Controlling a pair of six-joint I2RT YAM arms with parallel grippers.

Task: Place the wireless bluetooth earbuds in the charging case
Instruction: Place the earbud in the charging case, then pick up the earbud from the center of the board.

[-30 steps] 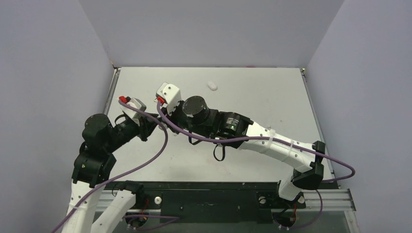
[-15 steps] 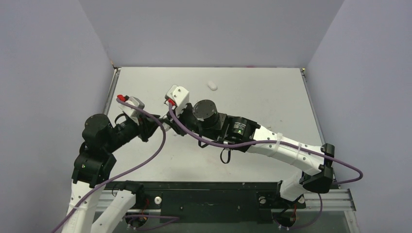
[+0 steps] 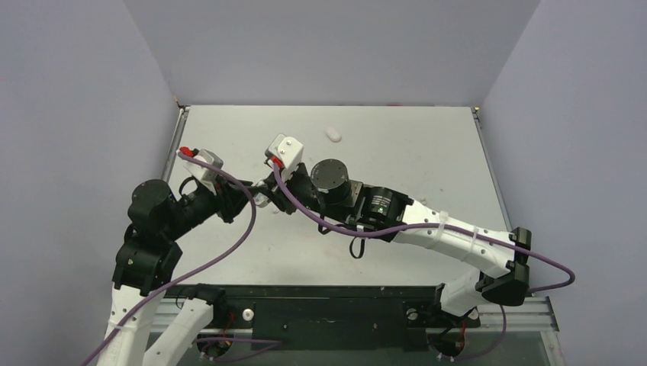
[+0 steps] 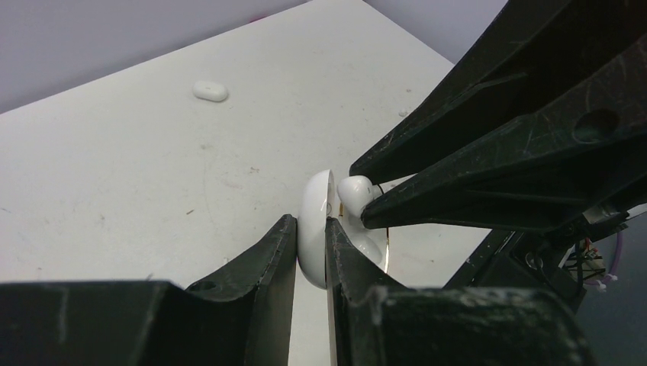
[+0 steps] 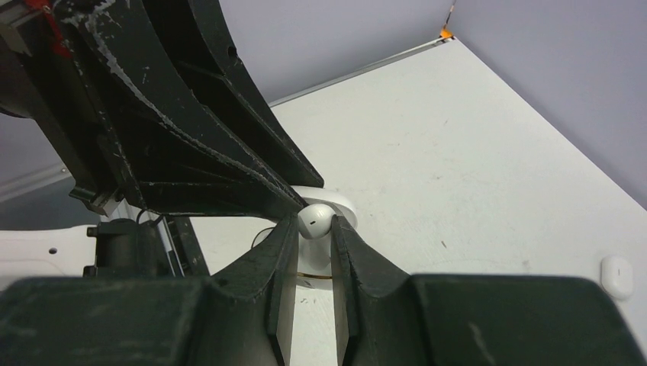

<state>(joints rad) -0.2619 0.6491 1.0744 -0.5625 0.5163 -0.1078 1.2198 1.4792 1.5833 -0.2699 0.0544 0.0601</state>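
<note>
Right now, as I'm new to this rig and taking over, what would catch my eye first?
The two tools meet tip to tip, left of the table's centre. The left tool pinches the white case edge-on, and the right tool grips an earbud right at the case's open side. Beyond them, a white pill-shaped thing lies alone near the table's far edge.

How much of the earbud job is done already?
Nothing looks finished yet. In hand: the left fingers pinch the open charging case, and the right fingers hold one earbud right at it, not yet seated. Left to do: push it in.
</note>
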